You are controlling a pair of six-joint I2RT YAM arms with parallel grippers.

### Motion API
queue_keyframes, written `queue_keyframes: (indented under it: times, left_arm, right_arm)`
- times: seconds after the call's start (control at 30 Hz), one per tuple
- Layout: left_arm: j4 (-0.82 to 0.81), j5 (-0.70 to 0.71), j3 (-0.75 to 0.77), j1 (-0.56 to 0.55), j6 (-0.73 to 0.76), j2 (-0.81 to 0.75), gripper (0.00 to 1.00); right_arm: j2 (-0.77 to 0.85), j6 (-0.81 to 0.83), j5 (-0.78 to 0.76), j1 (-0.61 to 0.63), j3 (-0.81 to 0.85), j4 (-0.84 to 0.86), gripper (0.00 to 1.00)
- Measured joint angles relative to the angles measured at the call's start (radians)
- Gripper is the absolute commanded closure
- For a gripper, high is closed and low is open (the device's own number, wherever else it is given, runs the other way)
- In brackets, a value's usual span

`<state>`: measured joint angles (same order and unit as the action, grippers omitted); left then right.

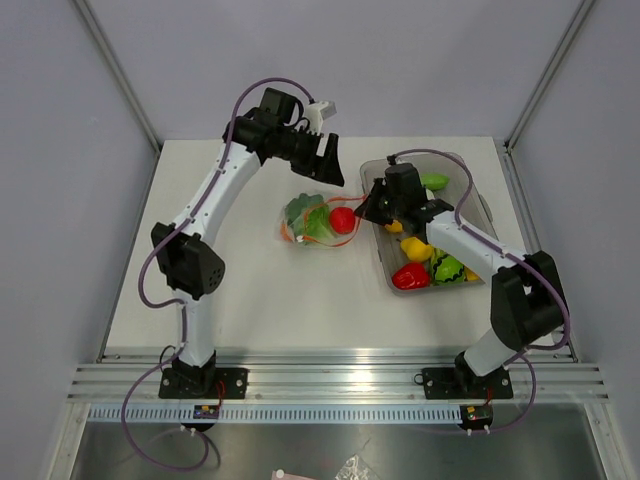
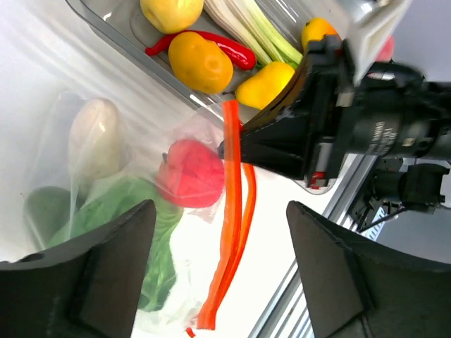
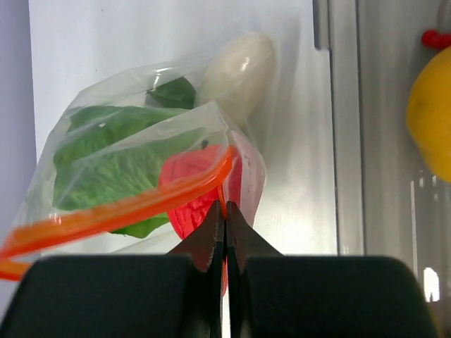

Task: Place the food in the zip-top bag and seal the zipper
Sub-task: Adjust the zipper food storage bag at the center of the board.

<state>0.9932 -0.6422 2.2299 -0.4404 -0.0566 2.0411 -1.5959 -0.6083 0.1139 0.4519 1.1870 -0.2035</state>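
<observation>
Left end effector (image 2: 218,236) gapes — right end effector (image 3: 224,213) pinched closed.

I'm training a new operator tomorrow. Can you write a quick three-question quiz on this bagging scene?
1. True or false: the right gripper is shut on the zipper.
2. The left gripper is: A open; B shut on the zipper; C shut on a fruit.
3. Fill in: the red fruit lies inside the ___.

Key: 1 true; 2 A; 3 bag.
</observation>
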Motion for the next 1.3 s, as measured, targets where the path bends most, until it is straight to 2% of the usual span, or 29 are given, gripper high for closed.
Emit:
queue_keyframes:
  times: [0.07, 0.1, 0.13, 0.17, 0.2, 0.23, 0.4, 0.5, 0.53, 0.57, 0.63, 0.7, 0.77, 1.03, 1.17, 1.3]
  left_arm:
    - [0.000, -0.002, -0.016, 0.001, -0.010, -0.013, 0.20]
    - [-0.018, 0.000, -0.066, 0.003, -0.031, -0.043, 0.26]
    - [-0.021, 0.000, -0.105, 0.005, -0.045, -0.068, 0.27]
    - [-0.061, 0.008, -0.185, 0.006, -0.065, -0.116, 0.33]
    - [-0.076, 0.022, -0.274, 0.008, -0.103, -0.177, 0.45]
    - [-0.109, 0.044, -0.367, 0.011, -0.142, -0.243, 0.49]
    - [-0.333, 0.196, -0.865, 0.025, -0.414, -0.682, 0.48]
    - [-0.471, 0.254, -1.149, 0.036, -0.620, -0.927, 0.55]
    - [-0.520, 0.277, -1.234, 0.038, -0.692, -0.989, 0.60]
    - [-0.554, 0.296, -1.297, 0.040, -0.754, -1.023, 0.62]
    - [-0.617, 0.319, -1.382, 0.046, -0.856, -1.043, 0.62]
    - [-0.680, 0.327, -1.446, 0.055, -0.945, -1.023, 0.52]
    - [-0.750, 0.326, -1.500, 0.064, -1.053, -0.989, 0.47]
    - [-1.049, 0.288, -1.607, 0.065, -1.334, -0.858, 0.48]
    - [-1.139, 0.280, -1.619, 0.058, -1.401, -0.834, 0.54]
    - [-1.217, 0.267, -1.618, 0.053, -1.435, -0.801, 0.55]
  right_arm:
    - [0.000, -0.050, -0.021, 0.014, -0.041, 0.032, 1.00]
    - [0.000, -0.074, -0.028, 0.016, -0.061, 0.045, 1.00]
    - [0.000, -0.093, -0.039, 0.016, -0.076, 0.057, 1.00]
    - [0.000, -0.114, -0.049, 0.016, -0.094, 0.076, 1.00]
    - [0.001, -0.133, -0.055, 0.014, -0.111, 0.090, 1.00]
    - [0.004, -0.150, -0.062, 0.014, -0.129, 0.104, 1.00]
    - [0.046, -0.203, -0.100, 0.014, -0.195, 0.139, 1.00]
    - [0.064, -0.220, -0.114, 0.014, -0.202, 0.156, 1.00]
    - [0.066, -0.224, -0.116, 0.014, -0.202, 0.162, 1.00]
    - [0.067, -0.227, -0.117, 0.014, -0.202, 0.167, 1.00]
    - [0.067, -0.230, -0.122, 0.014, -0.203, 0.174, 1.00]
    - [0.069, -0.232, -0.126, 0.014, -0.208, 0.177, 1.00]
    - [0.072, -0.235, -0.130, 0.014, -0.214, 0.177, 1.00]
    - [0.084, -0.237, -0.132, 0.014, -0.220, 0.177, 1.00]
    - [0.084, -0.238, -0.132, 0.014, -0.220, 0.177, 1.00]
    - [0.084, -0.238, -0.132, 0.014, -0.220, 0.177, 1.00]
